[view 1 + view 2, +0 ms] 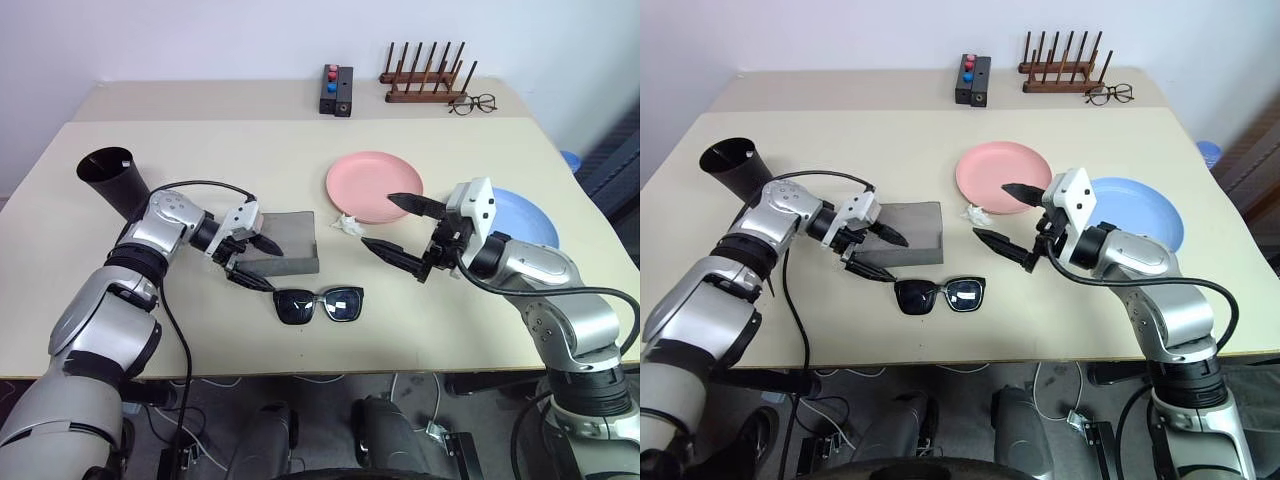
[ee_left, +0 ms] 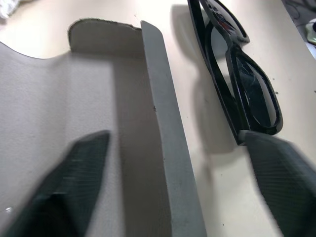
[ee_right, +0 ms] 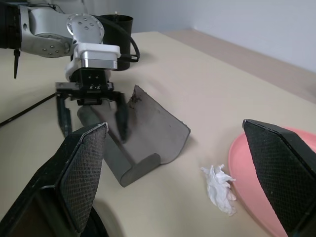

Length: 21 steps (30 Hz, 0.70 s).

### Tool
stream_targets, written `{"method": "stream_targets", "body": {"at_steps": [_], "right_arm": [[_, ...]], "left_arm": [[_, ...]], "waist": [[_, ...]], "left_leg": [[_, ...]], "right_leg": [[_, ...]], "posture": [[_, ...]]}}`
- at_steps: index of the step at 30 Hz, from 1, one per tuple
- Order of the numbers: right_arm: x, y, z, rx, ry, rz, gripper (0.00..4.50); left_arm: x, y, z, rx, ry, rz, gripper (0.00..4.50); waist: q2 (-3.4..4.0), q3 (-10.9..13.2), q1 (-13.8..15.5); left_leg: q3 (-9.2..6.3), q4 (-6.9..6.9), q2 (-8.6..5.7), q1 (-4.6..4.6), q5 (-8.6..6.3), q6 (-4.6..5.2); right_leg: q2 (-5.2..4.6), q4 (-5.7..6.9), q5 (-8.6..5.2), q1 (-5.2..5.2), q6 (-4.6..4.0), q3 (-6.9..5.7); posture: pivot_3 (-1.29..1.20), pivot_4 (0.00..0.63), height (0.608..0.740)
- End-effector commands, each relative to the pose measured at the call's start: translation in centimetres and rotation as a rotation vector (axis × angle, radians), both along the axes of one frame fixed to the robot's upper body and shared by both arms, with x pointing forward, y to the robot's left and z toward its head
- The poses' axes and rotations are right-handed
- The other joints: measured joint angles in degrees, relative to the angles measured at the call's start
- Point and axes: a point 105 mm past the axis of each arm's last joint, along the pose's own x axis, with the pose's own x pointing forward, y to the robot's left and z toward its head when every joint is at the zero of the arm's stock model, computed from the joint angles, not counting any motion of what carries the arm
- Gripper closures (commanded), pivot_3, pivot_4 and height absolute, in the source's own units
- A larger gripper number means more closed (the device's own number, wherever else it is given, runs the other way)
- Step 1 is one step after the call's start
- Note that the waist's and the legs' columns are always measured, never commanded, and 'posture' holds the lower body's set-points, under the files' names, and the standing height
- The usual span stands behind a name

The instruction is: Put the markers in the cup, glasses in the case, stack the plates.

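A: Left eye view: where are the glasses [image 1: 319, 304]?
B: They lie flat on the desk [image 1: 250, 160], just in front of the grey case [image 1: 287, 251]. The case's flap stands up.
A: And the left hand [image 1: 254, 264]?
B: Its two fingers are wide apart, one over the case, one near the glasses. It holds nothing.
A: The right hand [image 1: 399, 229]?
B: Wide too, and empty, up above the desk by the pink plate [image 1: 374, 186]. The blue plate [image 1: 528, 217] sits beside it, partly behind the arm. A crumpled white scrap [image 1: 347, 223] lies near the pink plate.
A: The cup [image 1: 115, 179]?
B: Black, at the far left.
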Motion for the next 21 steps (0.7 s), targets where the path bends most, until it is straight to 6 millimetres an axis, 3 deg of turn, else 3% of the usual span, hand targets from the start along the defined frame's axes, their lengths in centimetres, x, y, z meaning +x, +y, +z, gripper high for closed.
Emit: {"method": "stream_targets", "body": {"at_steps": [1,11,16,21], "right_arm": [[-0.4,0.7,1.2,0.008,-0.048,0.040,0.00],[-0.5,1.1,0.7,-0.044,-0.032,0.084,0.00],[-0.9,2.6,-1.2,-0.156,0.079,0.179,0.00],[-1.5,4.9,-2.6,-0.271,0.181,0.283,0.00]], "left_arm": [[0.7,0.0,2.6,-0.069,-0.086,0.002,0.07],[1.4,1.7,7.1,-0.224,-0.207,0.088,0.07],[-0.1,2.4,9.9,-0.389,-0.149,0.118,0.07],[-3.0,4.9,8.3,-0.395,-0.094,0.176,0.07]], "waist": [[0.00,0.00,0.00],[0.00,0.00,-0.04],[0.02,0.02,-0.47],[0.08,0.05,-1.68]], "left_leg": [[0.00,0.00,0.00,0.00,0.00,0.00],[0.00,0.00,0.00,0.00,0.00,0.00],[-0.02,0.00,0.02,0.00,0.00,0.00],[-0.10,-0.03,0.07,0.00,0.00,-0.01]], "right_leg": [[0.00,0.00,0.00,0.00,0.00,0.00],[0.00,0.00,0.00,0.00,0.00,0.00],[0.00,0.01,0.00,-0.01,0.00,0.00],[0.04,0.04,0.00,-0.08,0.00,0.04]], "posture": [[0.00,0.150,0.740],[0.00,0.150,0.740],[0.00,0.150,0.740],[0.00,0.150,0.740]]}}
